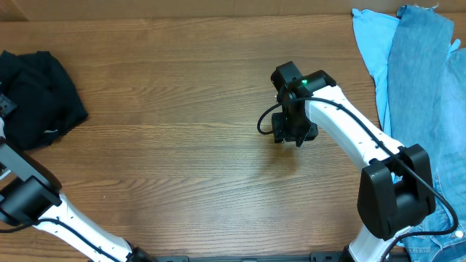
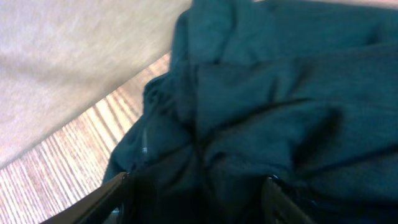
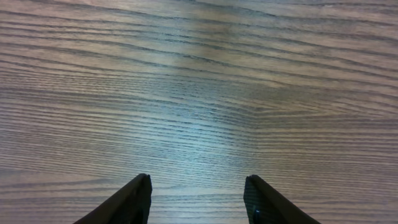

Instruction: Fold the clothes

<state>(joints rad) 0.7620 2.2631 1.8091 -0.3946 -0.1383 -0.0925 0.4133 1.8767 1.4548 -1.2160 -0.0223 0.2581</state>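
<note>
A crumpled black garment (image 1: 40, 91) lies at the table's far left. It fills the left wrist view (image 2: 261, 93). My left gripper (image 2: 199, 179) is open, its two fingers spread wide right over the black fabric, with cloth lying between them. In the overhead view that gripper is mostly cut off at the left edge. My right gripper (image 1: 295, 135) hangs over bare wood in the table's middle. It is open and empty in the right wrist view (image 3: 198, 186). A light-blue garment (image 1: 370, 44) and a denim-blue garment (image 1: 426, 94) lie at the right edge.
The wooden table (image 1: 182, 145) is bare between the black garment and the right arm. The denim-blue garment runs down the whole right side, behind the right arm's base (image 1: 393, 196). A pale surface (image 2: 68, 56) shows past the table edge in the left wrist view.
</note>
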